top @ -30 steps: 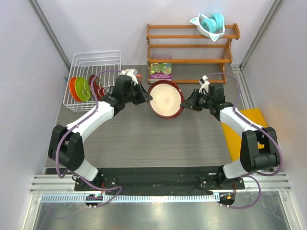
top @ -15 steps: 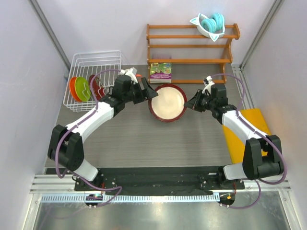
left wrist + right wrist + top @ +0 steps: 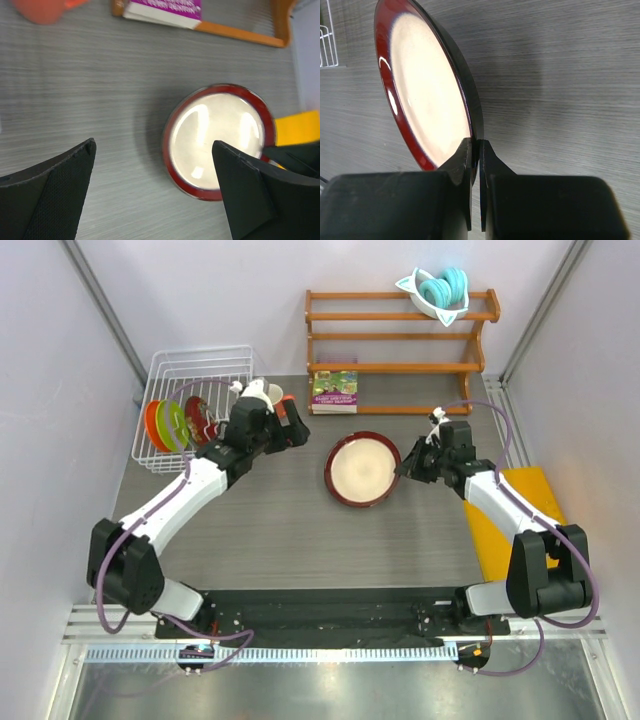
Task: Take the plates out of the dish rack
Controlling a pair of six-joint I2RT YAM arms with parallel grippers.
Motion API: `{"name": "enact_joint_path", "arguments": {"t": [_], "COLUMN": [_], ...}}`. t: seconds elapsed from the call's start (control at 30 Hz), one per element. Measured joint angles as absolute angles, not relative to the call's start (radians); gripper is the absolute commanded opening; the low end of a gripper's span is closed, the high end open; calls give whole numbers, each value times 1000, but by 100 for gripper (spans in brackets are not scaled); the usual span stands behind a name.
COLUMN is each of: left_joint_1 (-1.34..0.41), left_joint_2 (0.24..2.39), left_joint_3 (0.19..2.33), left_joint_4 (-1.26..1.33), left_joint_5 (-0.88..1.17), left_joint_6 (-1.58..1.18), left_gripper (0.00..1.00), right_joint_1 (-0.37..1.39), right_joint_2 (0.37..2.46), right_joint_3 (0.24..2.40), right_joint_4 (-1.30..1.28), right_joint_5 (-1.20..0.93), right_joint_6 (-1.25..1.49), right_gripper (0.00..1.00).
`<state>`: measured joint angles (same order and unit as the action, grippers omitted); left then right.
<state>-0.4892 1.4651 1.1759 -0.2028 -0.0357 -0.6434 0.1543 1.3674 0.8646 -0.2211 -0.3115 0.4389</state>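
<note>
The dark red plate (image 3: 362, 469) with its cream face up hangs tilted over the middle of the table. My right gripper (image 3: 403, 466) is shut on its right rim; in the right wrist view the fingers (image 3: 465, 155) pinch the plate's edge (image 3: 427, 95). My left gripper (image 3: 297, 430) stands wide open to the left of the plate, apart from it, with nothing between its fingers (image 3: 155, 200). Past them the plate (image 3: 217, 135) shows. The white wire dish rack (image 3: 200, 365) at the back left holds an orange plate (image 3: 153, 426) and a lime green plate (image 3: 176, 423) upright.
A wooden three-tier shelf (image 3: 400, 336) stands at the back with a teal-ringed bowl (image 3: 437, 290) on top. A book (image 3: 334, 388) lies on its lowest tier. An orange mug (image 3: 42, 10) sits near the rack. A yellow board (image 3: 520, 515) lies at the right edge.
My left gripper opened, let go of the dark red plate and drew back left toward the rack. The right gripper carried the plate to the right, still shut on its rim.
</note>
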Motion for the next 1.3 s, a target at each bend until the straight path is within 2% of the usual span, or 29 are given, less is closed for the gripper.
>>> {"name": "enact_joint_path", "arguments": {"t": [0.4, 0.8, 0.87, 1.03, 1.1, 1.17, 1.3], "left_joint_1": [-489, -437, -419, -389, -373, -358, -313], "left_joint_2": [1315, 1325, 1336, 1342, 1342, 1343, 1360], "left_joint_3": [1182, 1182, 1182, 1179, 1175, 1172, 1172], "left_joint_4": [-271, -285, -287, -283, -279, -280, -277], "left_joint_5": [-412, -523, -527, -551, -555, -557, -557], "left_joint_6": [-477, -432, -430, -429, -429, -429, -428], "left_gripper": [99, 99, 99, 99, 99, 100, 99], "right_joint_1": [133, 128, 128, 128, 131, 131, 131], "right_joint_2": [1467, 1568, 1587, 1639, 1655, 1656, 1654], "right_joint_3": [865, 867, 873, 907, 909, 909, 911], "right_joint_4": [-246, -240, -243, -264, -276, -287, -292], "right_joint_5": [-312, -315, -311, -273, -239, -213, -158], "right_joint_6": [418, 438, 445, 446, 444, 444, 447], "right_gripper": [1, 1, 6, 33, 36, 52, 54]}}
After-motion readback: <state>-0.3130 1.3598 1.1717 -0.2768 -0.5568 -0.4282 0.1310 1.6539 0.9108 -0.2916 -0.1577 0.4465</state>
